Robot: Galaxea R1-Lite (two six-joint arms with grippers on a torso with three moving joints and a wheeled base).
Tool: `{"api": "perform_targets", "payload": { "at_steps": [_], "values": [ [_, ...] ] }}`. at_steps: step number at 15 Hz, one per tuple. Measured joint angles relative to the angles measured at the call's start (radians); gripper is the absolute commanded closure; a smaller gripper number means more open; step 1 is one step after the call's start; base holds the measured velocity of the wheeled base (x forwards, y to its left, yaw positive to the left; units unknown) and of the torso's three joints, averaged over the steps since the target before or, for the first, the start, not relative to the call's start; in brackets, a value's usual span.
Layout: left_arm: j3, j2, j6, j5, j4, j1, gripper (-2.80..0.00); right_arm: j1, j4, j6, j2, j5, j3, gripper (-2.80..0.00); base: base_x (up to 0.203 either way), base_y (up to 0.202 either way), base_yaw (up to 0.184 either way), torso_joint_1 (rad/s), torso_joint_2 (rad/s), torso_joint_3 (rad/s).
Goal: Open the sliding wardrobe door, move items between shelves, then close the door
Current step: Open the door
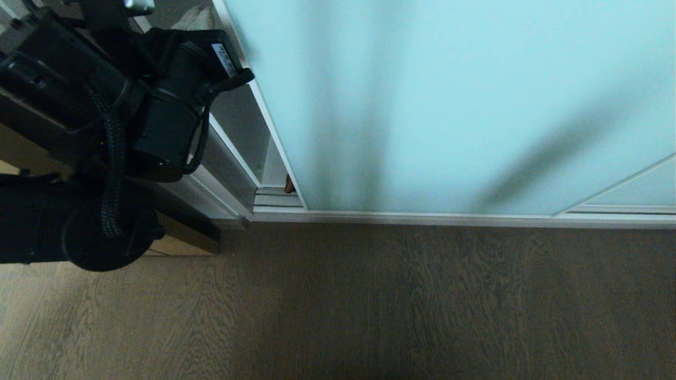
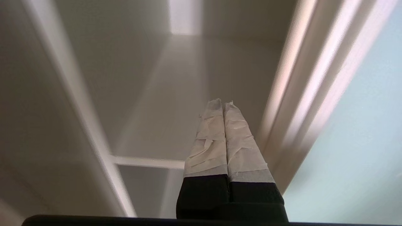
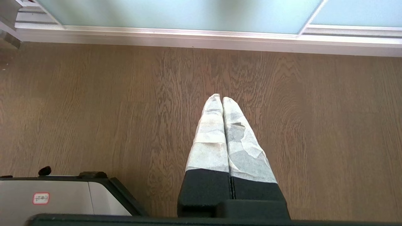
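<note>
Pressed together, my left gripper [image 2: 223,105] points into the white wardrobe opening. Beside it stands the sliding wardrobe door [image 2: 361,131], frosted pale aqua, slim silver-white frame.

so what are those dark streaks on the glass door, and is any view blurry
Head view: soft-edged shadows fall across the frosted sliding wardrobe door, and the floor is dim. Left wrist view: the door frame and shelves look smeared. Right wrist view: evenly lit, floor grain crisp.

No text can be read: the white label [image 1: 224,59] on the left arm and the red-edged sticker [image 3: 41,198] are illegible.
</note>
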Motion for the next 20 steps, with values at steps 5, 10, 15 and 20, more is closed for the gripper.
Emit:
{"api": "perform_targets", "payload": {
  "at_steps": [5, 10, 15, 20],
  "values": [
    [-0.094, 0.119, 0.005, 0.019, -0.027, -0.098, 0.00, 0.000, 0.000, 0.000, 0.000, 0.000, 0.000, 0.00, 0.000, 0.000, 0.000, 0.000, 0.00, 0.000],
    [-0.220, 0.224, 0.034, 0.026, -0.022, -0.181, 0.00, 0.000, 0.000, 0.000, 0.000, 0.001, 0.000, 0.00, 0.000, 0.000, 0.000, 0.000, 0.00, 0.000],
    [-0.368, 0.338, 0.072, 0.032, -0.024, -0.252, 0.00, 0.000, 0.000, 0.000, 0.000, 0.000, 0.000, 0.00, 0.000, 0.000, 0.000, 0.000, 0.00, 0.000],
    [-0.393, 0.374, 0.074, 0.038, -0.032, -0.274, 0.00, 0.000, 0.000, 0.000, 0.000, 0.000, 0.000, 0.00, 0.000, 0.000, 0.000, 0.000, 0.00, 0.000]
  ]
}}
